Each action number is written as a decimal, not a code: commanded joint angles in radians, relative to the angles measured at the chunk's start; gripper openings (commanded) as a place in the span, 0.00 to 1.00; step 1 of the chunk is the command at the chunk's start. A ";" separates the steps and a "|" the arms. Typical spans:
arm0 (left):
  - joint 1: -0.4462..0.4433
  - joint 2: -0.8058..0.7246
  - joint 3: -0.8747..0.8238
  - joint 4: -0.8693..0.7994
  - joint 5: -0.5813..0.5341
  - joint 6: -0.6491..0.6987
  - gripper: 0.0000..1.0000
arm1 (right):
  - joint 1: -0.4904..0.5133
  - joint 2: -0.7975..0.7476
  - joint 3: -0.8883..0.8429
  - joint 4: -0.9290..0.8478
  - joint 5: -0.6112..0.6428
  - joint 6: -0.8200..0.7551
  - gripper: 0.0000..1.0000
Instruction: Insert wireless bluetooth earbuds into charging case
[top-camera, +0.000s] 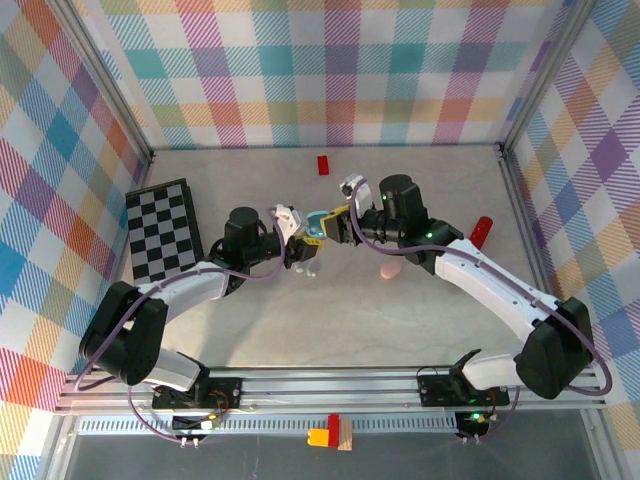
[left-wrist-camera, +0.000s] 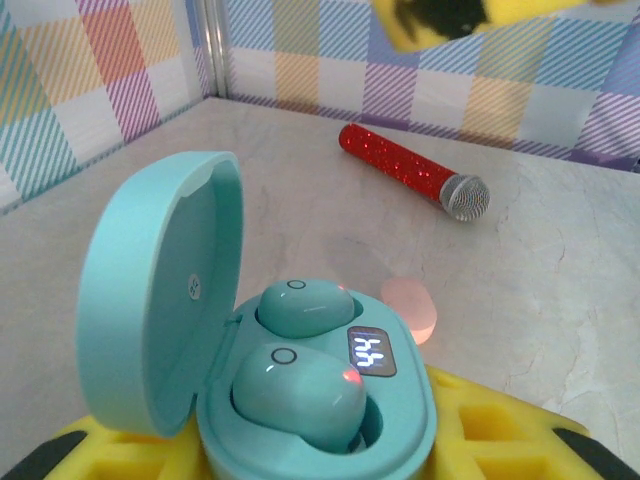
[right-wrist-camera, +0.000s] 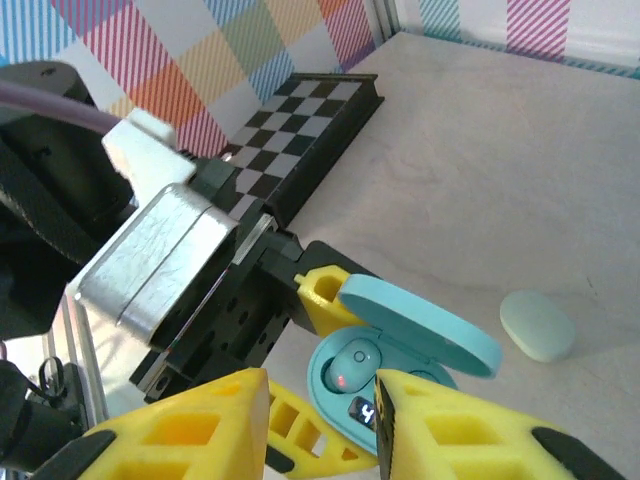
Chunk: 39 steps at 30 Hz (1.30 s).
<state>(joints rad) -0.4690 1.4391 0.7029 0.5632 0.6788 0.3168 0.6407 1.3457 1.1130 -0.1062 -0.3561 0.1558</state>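
- Starting nearest the arm bases, a pink pebble-shaped piece (top-camera: 390, 270) lies on the worktop (top-camera: 420, 320) right of centre, apart from both grippers. Whether it is a bud or a closed case cannot be told.
- A pale mint pebble-shaped piece (right-wrist-camera: 537, 325) lies on the worktop close beside the held case.
- The left gripper (top-camera: 312, 238) is closed on the base of the open teal charging case (left-wrist-camera: 415, 405) at mid-worktop. The wells face up and the lid (left-wrist-camera: 160, 290) is hinged back.
- Both teal earbuds are in the case. The far earbud (left-wrist-camera: 305, 305) sits low in its well. The near earbud (left-wrist-camera: 298, 392), showing a red light, appears to stand slightly higher.
- The right gripper (right-wrist-camera: 320, 385) faces the left gripper, with its jaws slightly apart and nothing between them.
- Governing relation: the case lies directly ahead of and just below the right fingertips. Its two wells appear to line up along the line between the grippers. The right arm is the free one.
- Judgement: insertion looks nearly complete. The next move likely calls for a short downward press on the near earbud, or for closing the lid.
- A checkerboard (top-camera: 165, 230) lies at the left edge, and a red glitter microphone (left-wrist-camera: 410, 168) lies toward the right edge.
- A red block (top-camera: 323, 165) lies near the far edge.
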 joint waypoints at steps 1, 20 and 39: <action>-0.006 -0.022 -0.015 0.079 0.054 0.027 0.37 | -0.002 0.052 0.082 -0.002 -0.035 0.037 0.31; -0.008 -0.026 -0.038 0.181 -0.018 -0.081 0.38 | -0.009 0.208 0.263 -0.289 -0.066 -0.030 0.29; -0.008 0.024 -0.076 0.555 -0.027 -0.224 0.38 | -0.191 0.152 -0.028 0.383 -0.577 0.724 0.62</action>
<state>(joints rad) -0.4717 1.4513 0.6418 0.9924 0.6353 0.1207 0.4450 1.4570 1.1030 0.0555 -0.7395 0.6567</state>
